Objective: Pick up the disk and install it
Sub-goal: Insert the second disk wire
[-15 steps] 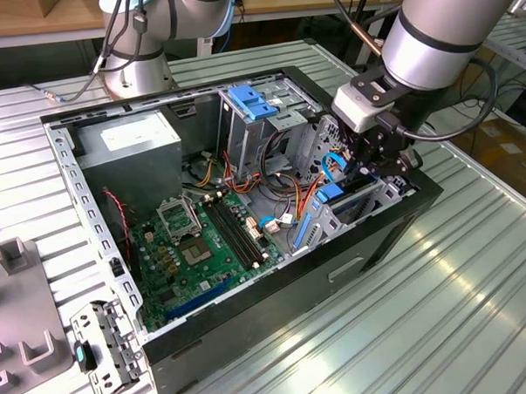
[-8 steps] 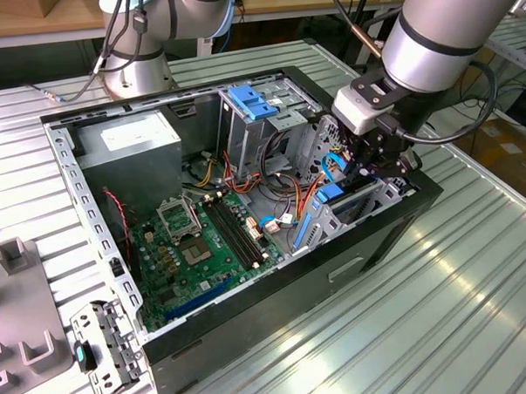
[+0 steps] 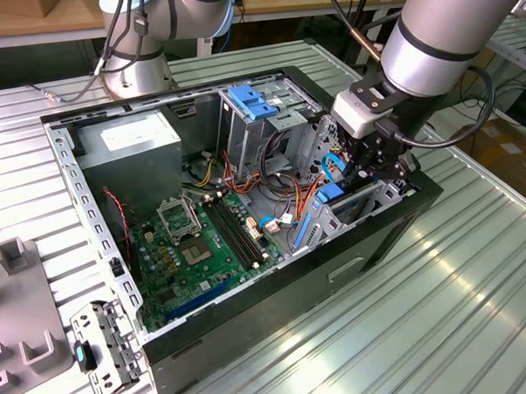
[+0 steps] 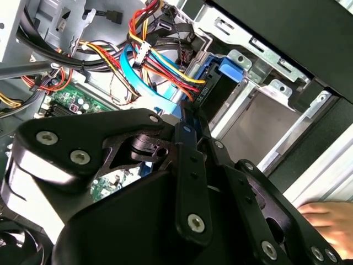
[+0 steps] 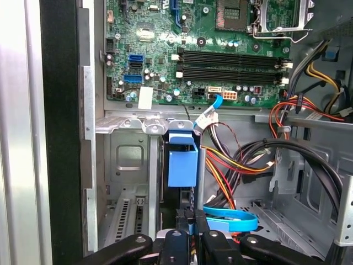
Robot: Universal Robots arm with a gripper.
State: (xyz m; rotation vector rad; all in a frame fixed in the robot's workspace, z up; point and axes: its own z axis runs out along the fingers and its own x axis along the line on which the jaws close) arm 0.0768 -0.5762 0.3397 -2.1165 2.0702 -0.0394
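The disk stands on edge in the metal bay (image 5: 129,165) at the front corner of the open computer case (image 3: 396,235). Its blue carrier (image 5: 182,162) shows in both wrist views, with a blue tab (image 4: 230,70) at its end; the silver body is hidden. In the exterior view the blue carrier (image 3: 330,192) sits just below my gripper (image 3: 367,177). The gripper (image 5: 191,220) reaches down onto the carrier's edge, its black fingers (image 4: 190,138) close together with a strip of blue between them.
The green motherboard (image 3: 204,243) lies on the case floor, with bundled red, yellow and blue cables (image 4: 160,61) beside the bay. A blue bracket (image 3: 252,101) tops the grey drive cage. A person's hand (image 4: 329,218) rests outside the case. A second arm's base (image 3: 134,54) stands behind.
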